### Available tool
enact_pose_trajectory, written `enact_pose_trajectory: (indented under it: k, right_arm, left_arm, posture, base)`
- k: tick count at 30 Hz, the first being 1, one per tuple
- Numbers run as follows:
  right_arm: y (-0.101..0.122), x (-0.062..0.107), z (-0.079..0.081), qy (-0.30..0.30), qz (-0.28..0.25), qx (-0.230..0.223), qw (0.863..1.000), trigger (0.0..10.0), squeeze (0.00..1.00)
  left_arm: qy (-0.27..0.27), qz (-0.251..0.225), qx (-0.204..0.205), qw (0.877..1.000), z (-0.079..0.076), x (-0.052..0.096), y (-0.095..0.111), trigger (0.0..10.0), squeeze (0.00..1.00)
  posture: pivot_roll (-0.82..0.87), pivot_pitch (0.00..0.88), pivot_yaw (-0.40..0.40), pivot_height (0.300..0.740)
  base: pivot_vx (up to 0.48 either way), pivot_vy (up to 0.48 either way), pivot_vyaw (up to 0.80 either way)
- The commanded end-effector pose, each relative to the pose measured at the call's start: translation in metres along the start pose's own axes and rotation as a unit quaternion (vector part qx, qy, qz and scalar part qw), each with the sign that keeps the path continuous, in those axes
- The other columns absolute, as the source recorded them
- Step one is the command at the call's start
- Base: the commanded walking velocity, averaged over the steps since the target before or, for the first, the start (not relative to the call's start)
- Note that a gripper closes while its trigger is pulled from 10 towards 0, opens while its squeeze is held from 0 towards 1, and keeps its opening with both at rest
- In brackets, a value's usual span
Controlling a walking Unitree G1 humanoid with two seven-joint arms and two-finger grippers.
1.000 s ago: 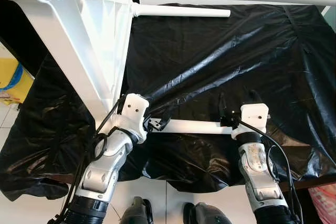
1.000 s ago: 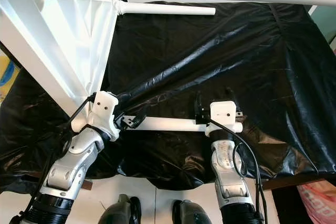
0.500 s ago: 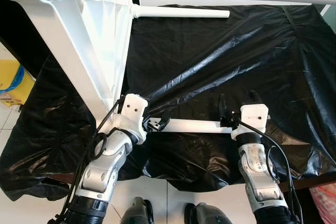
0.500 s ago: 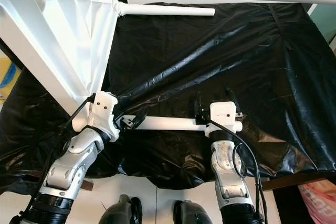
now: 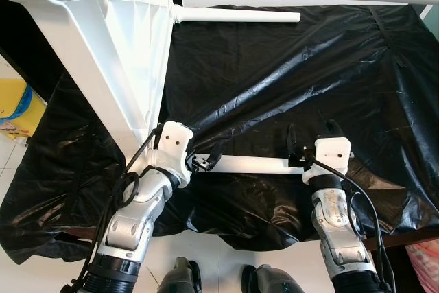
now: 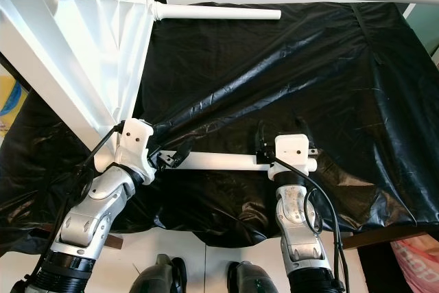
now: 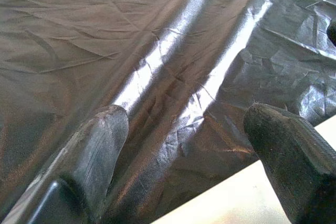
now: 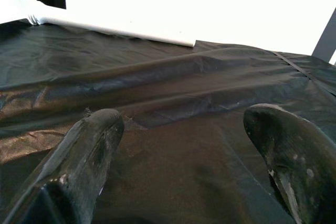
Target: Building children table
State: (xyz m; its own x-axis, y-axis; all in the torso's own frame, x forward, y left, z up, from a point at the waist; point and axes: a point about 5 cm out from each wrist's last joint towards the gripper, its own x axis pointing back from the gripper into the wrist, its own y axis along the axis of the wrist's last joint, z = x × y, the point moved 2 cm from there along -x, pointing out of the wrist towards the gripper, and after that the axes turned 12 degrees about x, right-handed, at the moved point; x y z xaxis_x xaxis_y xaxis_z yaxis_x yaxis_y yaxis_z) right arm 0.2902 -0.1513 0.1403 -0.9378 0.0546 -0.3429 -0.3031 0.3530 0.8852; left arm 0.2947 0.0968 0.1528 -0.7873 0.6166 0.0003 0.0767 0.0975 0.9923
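Here, black plastic sheet point(image 5: 295, 80), white table leg point(image 5: 250, 164) across its near edge, left gripper point(image 5: 206, 159) and right gripper point(image 5: 309, 135) spread at either end, second leg point(image 5: 236, 15) far side, white frame point(image 5: 89, 66) overhanging left.

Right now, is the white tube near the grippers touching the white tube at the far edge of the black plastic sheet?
Apart. Left eye view: black plastic sheet lies bare between near white tube and far white tube.
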Motion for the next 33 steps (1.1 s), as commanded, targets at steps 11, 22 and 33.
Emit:
enact_pose_trajectory:
  k: [11, 22, 33]
  right_arm:
    - [-0.002, 0.005, 0.0, -0.008, 0.005, 0.0, 1.0, 10.0, 0.0]
    - [-0.002, 0.005, 0.0, -0.009, 0.005, 0.0, 1.0, 10.0, 0.0]
    - [-0.002, 0.003, 0.0, -0.008, 0.004, 0.001, 1.0, 10.0, 0.0]
  left_arm:
    - [-0.017, 0.01, 0.007, 1.0, -0.003, -0.001, 0.0, 10.0, 0.0]
    - [-0.013, -0.005, -0.005, 1.0, -0.001, -0.003, 0.006, 10.0, 0.0]
    - [-0.01, -0.02, 0.017, 1.0, -0.001, -0.005, 0.014, 10.0, 0.0]
  posture:
    - [0.03, 0.167, 0.009, 0.74]
    - [0.03, 0.164, 0.01, 0.74]
    - [0.04, 0.156, 0.003, 0.74]
  base:
    - [-0.148, 0.0, 0.0]
    - [-0.076, 0.0, 0.0]
    - [0.0, 0.0, 0.0]
